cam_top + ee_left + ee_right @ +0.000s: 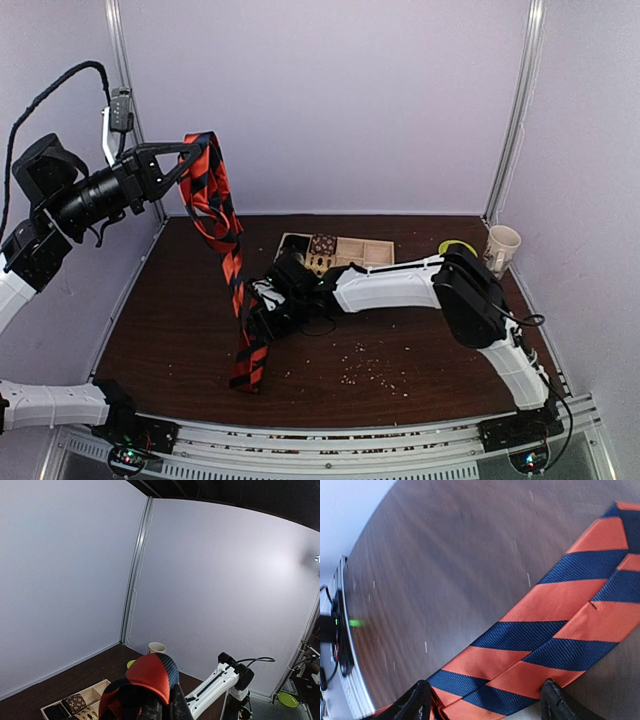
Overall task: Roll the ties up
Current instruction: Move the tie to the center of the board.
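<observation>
Tie (226, 236), one, orange and dark stripes: the left gripper (188, 157) is clamped on its fold above the table's (430, 350) far-left corner, its tail lying toward the near edge. The right gripper (485, 702) sits with fingers apart astride it. One tray (378, 252) and one cup (500, 246) stand along the far edge; open room lies near-right.

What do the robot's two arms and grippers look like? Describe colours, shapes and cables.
Both arms have smooth white shells with bulky black joints. A thick black braided cable loops above the left arm. A thin black wire runs along the right arm. The left gripper is black with angular, open-framed fingers. The right gripper is black too.
</observation>
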Motion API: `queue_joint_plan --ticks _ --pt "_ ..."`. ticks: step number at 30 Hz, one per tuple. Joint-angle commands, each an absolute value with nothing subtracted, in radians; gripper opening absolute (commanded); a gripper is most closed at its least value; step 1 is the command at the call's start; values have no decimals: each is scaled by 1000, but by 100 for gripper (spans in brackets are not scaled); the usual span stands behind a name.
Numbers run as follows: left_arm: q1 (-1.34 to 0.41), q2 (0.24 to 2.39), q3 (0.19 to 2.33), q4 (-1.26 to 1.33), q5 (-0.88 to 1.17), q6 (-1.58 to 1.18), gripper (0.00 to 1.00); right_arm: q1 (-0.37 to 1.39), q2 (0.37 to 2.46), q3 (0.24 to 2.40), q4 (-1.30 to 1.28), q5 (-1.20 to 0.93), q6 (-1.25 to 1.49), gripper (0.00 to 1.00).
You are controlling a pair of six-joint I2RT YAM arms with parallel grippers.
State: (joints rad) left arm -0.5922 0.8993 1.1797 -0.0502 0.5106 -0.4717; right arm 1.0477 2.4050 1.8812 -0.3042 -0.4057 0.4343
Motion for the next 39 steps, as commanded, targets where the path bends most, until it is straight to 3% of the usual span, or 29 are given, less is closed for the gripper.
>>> queue_joint_plan --ticks 1,9,14,20,28,39 --pt "-582 913 1190 -38 478 -475 0 1045 2254 1544 -275 -443 516 76" --pt "-567 998 1169 -12 462 -493 0 953 1893 845 42 -351 744 76" --pt "-525 1072 1150 -2 451 -539 0 862 1715 553 306 -358 870 72" --pt "-516 1158 1167 -34 464 -535 0 870 1627 715 164 -374 694 68" --pt "-510 1153 1134 -70 384 -531 0 853 1811 1006 -39 -374 516 62" --pt "-476 1155 1094 -103 329 -529 0 719 1830 826 42 -405 581 54"
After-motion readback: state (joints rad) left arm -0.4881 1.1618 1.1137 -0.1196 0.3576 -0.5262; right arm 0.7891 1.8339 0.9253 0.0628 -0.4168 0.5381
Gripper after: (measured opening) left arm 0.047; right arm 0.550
